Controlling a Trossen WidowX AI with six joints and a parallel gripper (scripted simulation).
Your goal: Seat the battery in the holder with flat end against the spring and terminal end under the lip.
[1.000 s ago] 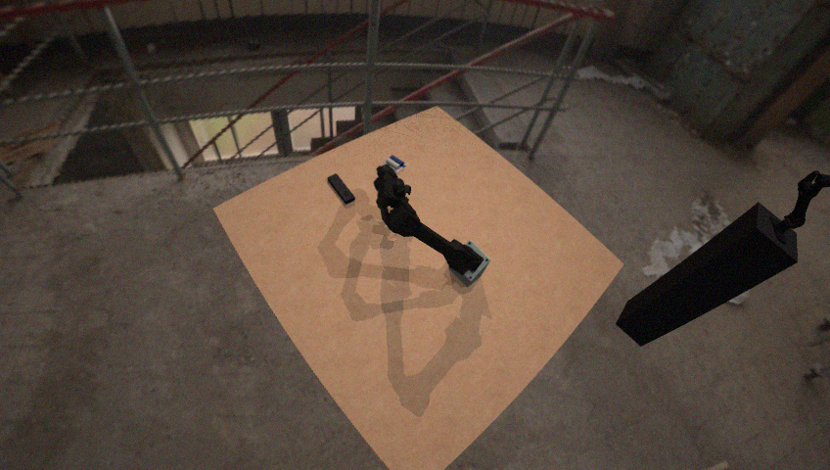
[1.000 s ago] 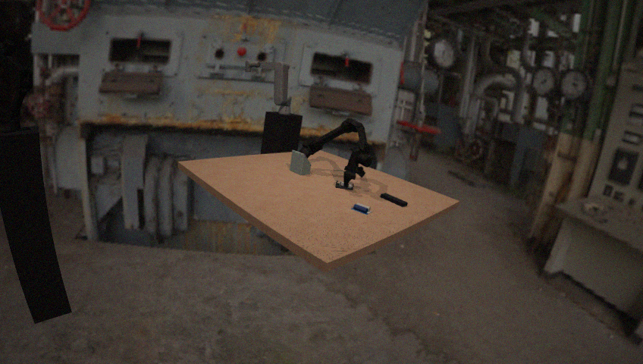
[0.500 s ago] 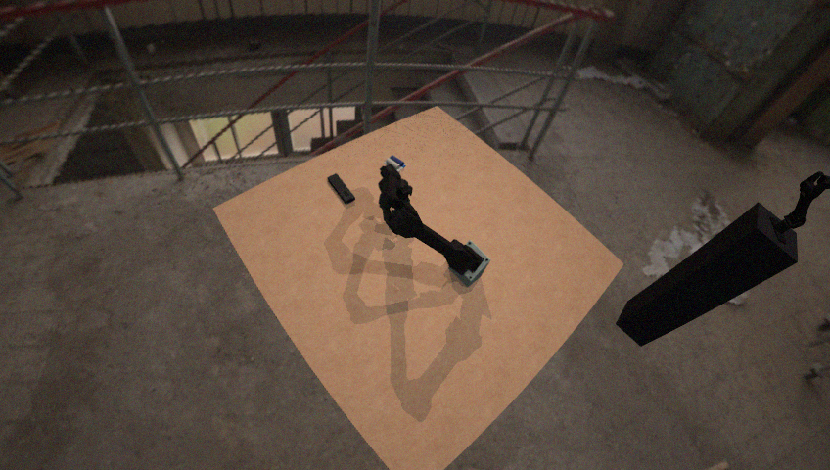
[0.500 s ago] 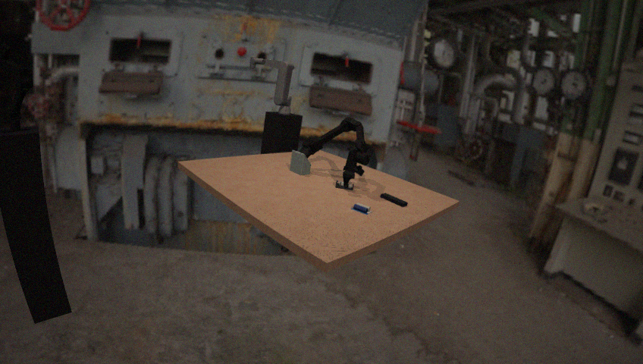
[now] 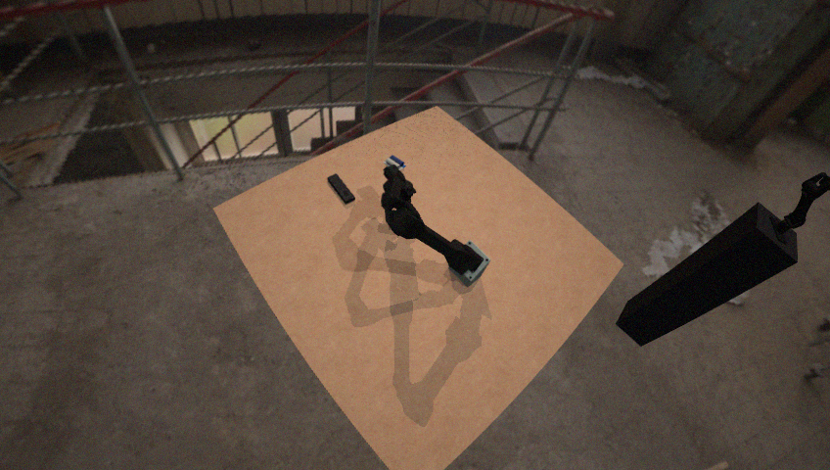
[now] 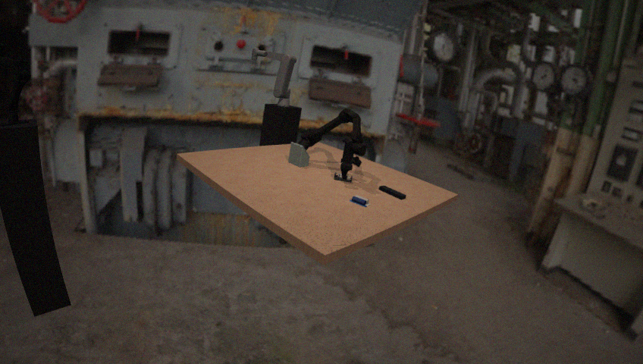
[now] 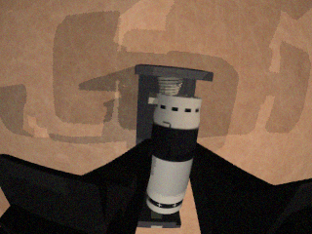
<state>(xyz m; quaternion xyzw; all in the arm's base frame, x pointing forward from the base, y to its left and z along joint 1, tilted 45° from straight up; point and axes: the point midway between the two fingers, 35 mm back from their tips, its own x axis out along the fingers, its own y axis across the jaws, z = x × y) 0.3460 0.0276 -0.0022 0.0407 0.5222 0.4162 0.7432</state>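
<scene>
The battery (image 7: 172,171), white with a black band, lies lengthwise over the dark holder (image 7: 144,107) (image 6: 343,180). In the wrist view its upper end is close to the coiled spring (image 7: 170,87), and its lower end is by the holder's near end wall. It is slightly skewed to the holder's long axis; whether it rests on the floor of the holder cannot be told. My gripper (image 7: 171,147) (image 6: 345,174) is shut on the battery, a finger on each side around the black band. The fingers hide part of the holder's sides. In the top view the arm hides holder and battery.
A long black block (image 5: 341,188) (image 6: 392,192) and a small blue and white object (image 5: 395,161) (image 6: 359,201) lie on the wooden table top (image 5: 524,232) (image 6: 271,189). My arm's base (image 5: 470,264) (image 6: 298,155) stands on it too. Another arm on a black pedestal (image 5: 708,276) stands beyond the edge.
</scene>
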